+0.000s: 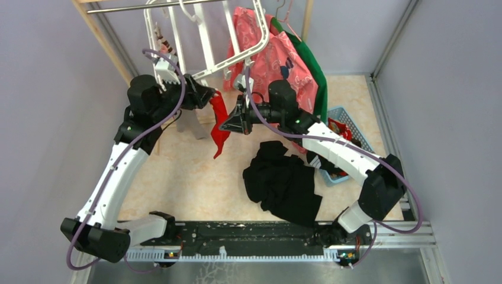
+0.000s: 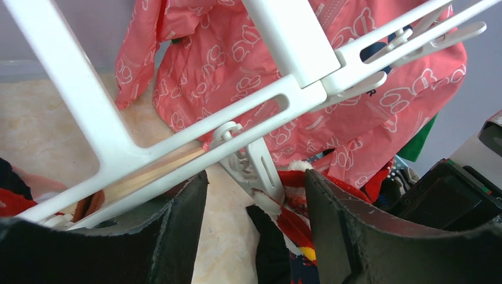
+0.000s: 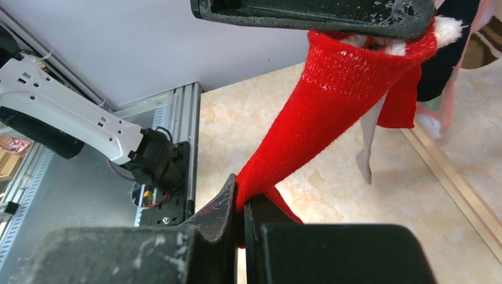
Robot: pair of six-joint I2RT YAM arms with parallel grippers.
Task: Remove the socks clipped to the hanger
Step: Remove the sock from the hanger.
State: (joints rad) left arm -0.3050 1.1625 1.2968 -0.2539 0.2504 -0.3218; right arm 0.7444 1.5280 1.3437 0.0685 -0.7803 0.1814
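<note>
Left claw is up at the lower corner of the hanger. It's released: jaws stand apart either side of one white clip, and I can't see either of the fingers pressing it. The right-hand finger may brush the sock cuff, can't say for sure.

Red sock hangs from that clip, white fluffy cuff pinched in it, body trailing down and right above the table.

Right claw is clenched on the sock's lower part, cloth taut between clip and claw. Wrist view shows the pinch is well into the fabric, not just on an edge.

Further right: pink shirt and green garment hang behind, not our job. Black cloth heap is on the table. Blue basket sits at the right edge with something red in it.

Step, my read: unclipping this sock. Right holds tension, left is lined up to squeeze the clip.

Next move: close left on the clip's lever ends, not on its jaws or the cuff. Once it gapes, right draws the sock down and away.

Risk: the hanger looks free to swing, so a hard pull would just drag the frame.

A patterned piece on the hanger's left rail looks like another sock, so the task is probably early.
</note>
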